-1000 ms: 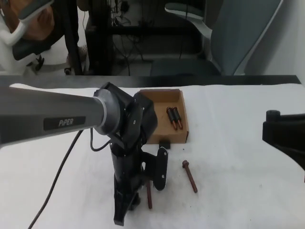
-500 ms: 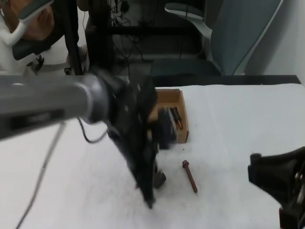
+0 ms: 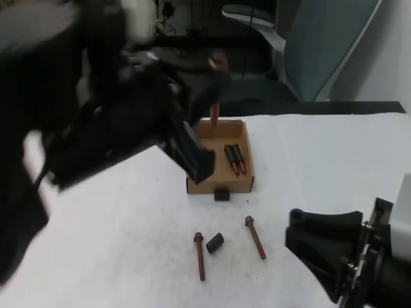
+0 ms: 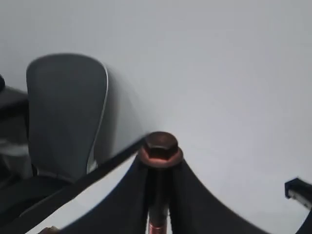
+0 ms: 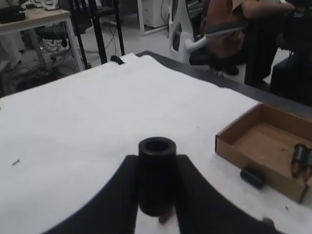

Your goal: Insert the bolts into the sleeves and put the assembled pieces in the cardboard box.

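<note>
Two bolts (image 3: 200, 256) and two sleeves (image 3: 214, 242) lie loose.

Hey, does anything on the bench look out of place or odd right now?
Nothing looks damaged or spilled. One stray: a lone sleeve lies just outside the front wall of the cardboard box, not inside it.

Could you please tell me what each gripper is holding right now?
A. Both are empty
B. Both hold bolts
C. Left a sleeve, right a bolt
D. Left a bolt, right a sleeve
D: the left gripper is clamped on a bolt just under its head, and the right gripper grips a black sleeve between its fingers.
</note>
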Tool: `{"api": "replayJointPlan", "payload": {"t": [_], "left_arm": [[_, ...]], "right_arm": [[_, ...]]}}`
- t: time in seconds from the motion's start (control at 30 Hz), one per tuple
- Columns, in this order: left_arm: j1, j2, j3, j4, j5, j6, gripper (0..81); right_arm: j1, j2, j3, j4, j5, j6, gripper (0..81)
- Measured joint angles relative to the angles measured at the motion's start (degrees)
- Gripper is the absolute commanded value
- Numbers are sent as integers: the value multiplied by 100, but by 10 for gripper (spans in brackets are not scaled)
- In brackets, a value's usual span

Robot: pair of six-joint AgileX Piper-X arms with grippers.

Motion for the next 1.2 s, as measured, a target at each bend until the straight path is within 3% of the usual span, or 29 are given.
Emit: {"api": "replayJointPlan", "payload": {"t": [0.17, 0.4, 1.2], "left_arm": [[-610, -42, 743, -1089, -600, -457, 18], [-1440, 184, 889, -1504, -1007, -533, 18], [-1455, 217, 889, -733, -1167, 106, 18]], "right_arm": [[496, 917, 208, -1465, 253, -139, 4], [626, 2164, 143, -2674, 537, -46, 4], [632, 2146, 63, -2769, 210, 183, 4]]}}
